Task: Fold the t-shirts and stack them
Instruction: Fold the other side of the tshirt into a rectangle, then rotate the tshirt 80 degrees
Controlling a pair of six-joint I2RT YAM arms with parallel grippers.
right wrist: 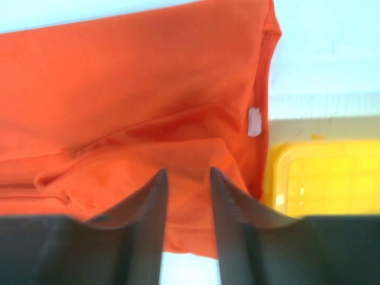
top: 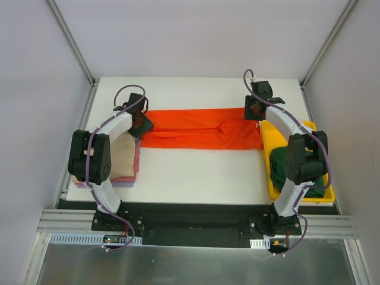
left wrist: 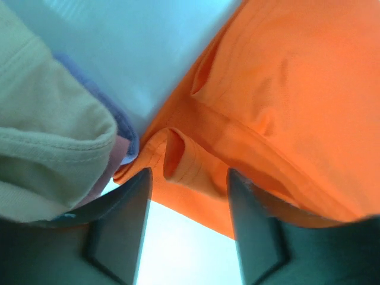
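Observation:
A bright orange-red t-shirt [top: 202, 129] lies folded into a long strip across the middle of the table. My left gripper [top: 143, 124] is at the strip's left end. Its jaws [left wrist: 189, 173] stand open, and the orange hem [left wrist: 285, 89] lies just past the fingertips. At the strip's right end my right gripper [top: 255, 109] hangs low over the cloth [right wrist: 130, 89]. Its jaws [right wrist: 187, 172] are slightly apart, with nothing pinched. A folded stack sits at the left: a tan shirt [top: 122, 154] on pink and lavender ones. A dark green shirt [top: 278, 169] lies in the tray.
The yellow plastic tray [top: 273, 139] stands at the table's right edge, close to the orange shirt's right end [right wrist: 326, 178]. The folded stack's tan [left wrist: 41, 119] and lavender [left wrist: 113, 119] edges lie right beside the left gripper. White walls enclose the table.

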